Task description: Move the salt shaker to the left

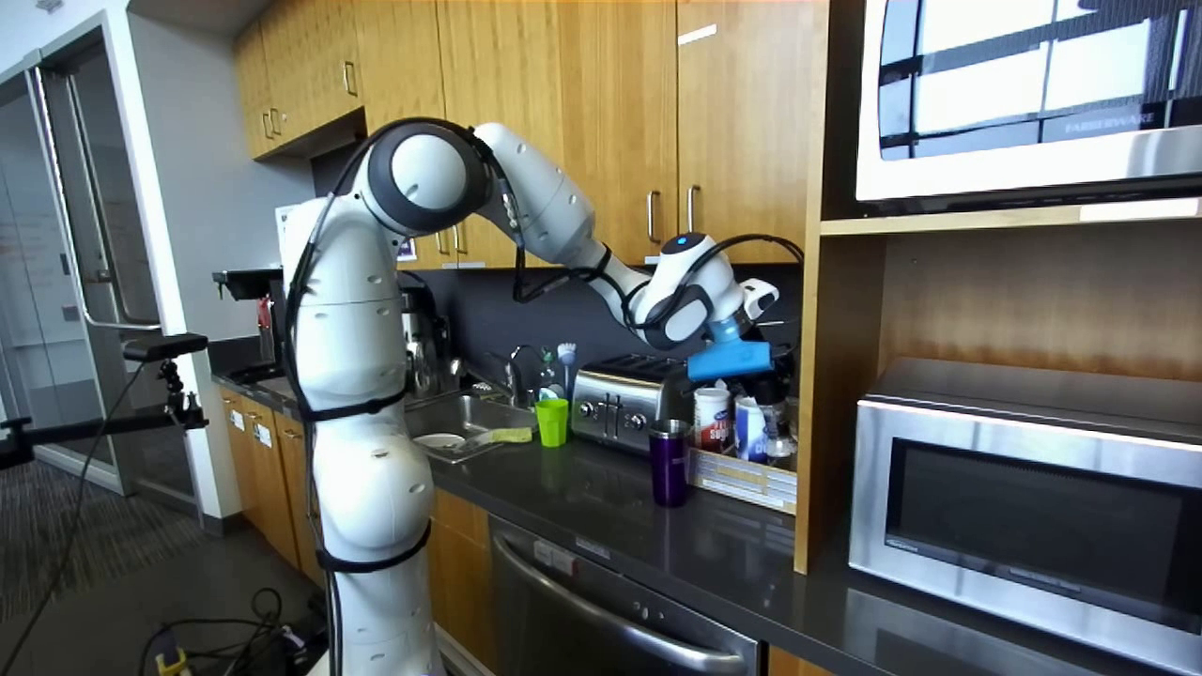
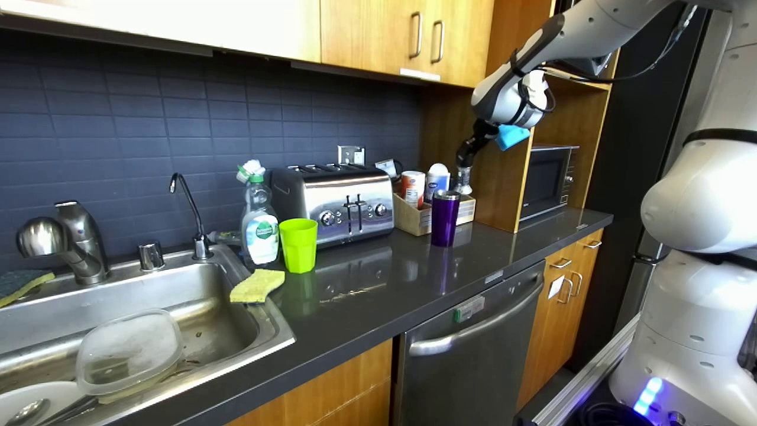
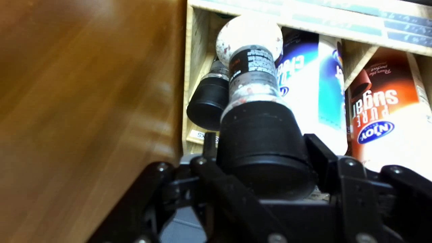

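Observation:
The salt shaker (image 3: 254,72) is clear glass with a black cap, a dark label and whitish, red-flecked contents. My gripper (image 3: 261,145) is shut on its black cap, one finger on each side, in the wrist view. In an exterior view the gripper (image 2: 465,158) points down with the shaker (image 2: 463,180) below it, its base about level with or slightly above the box's rim. In an exterior view the shaker (image 1: 778,427) hangs at the right end of the wooden box (image 1: 747,483), under the gripper (image 1: 768,385). The fingers are dark and partly hidden there.
A second black-capped shaker (image 3: 209,101), a creamer canister (image 3: 314,91) and a sugar canister (image 3: 388,111) stand in the box. A wooden panel (image 3: 91,84) rises beside it. A purple tumbler (image 2: 445,219) stands in front, and a toaster (image 2: 349,204) beside the box.

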